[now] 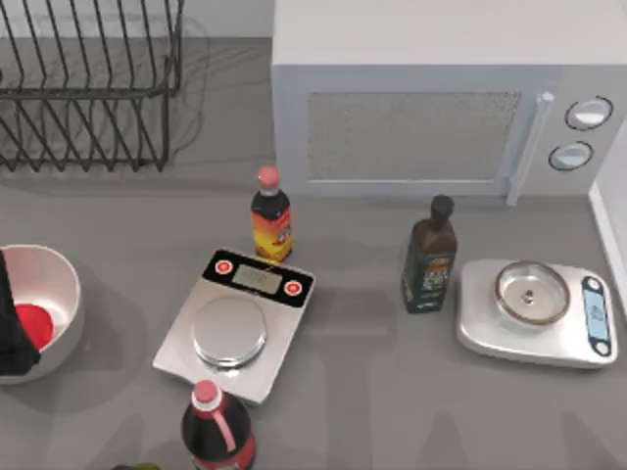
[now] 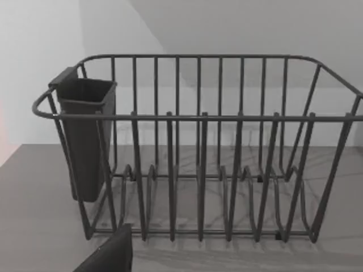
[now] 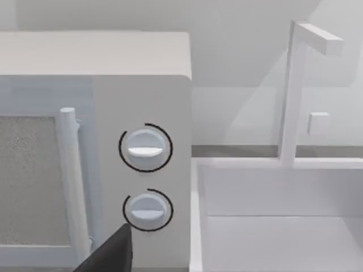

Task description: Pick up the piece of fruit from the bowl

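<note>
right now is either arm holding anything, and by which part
Neither arm is holding anything. The left arm hangs over the bowl, partly covering the red fruit, but no grip on it is visible.

Glossy white bowl (image 1: 61, 284), smooth red fruit (image 1: 35, 323), matt grey table (image 1: 392, 392).

Even soft light, faint shadows under objects, all sharp, no glare

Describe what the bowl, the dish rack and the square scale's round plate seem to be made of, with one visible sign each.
Bowl: probably glazed ceramic or plastic; plain white, with a smooth, softly shaded wall.
Dish rack: looks like dark coated metal wire; thin bent rods.
Round plate on the square scale: seemingly brushed metal; grey with a dull sheen.
</note>
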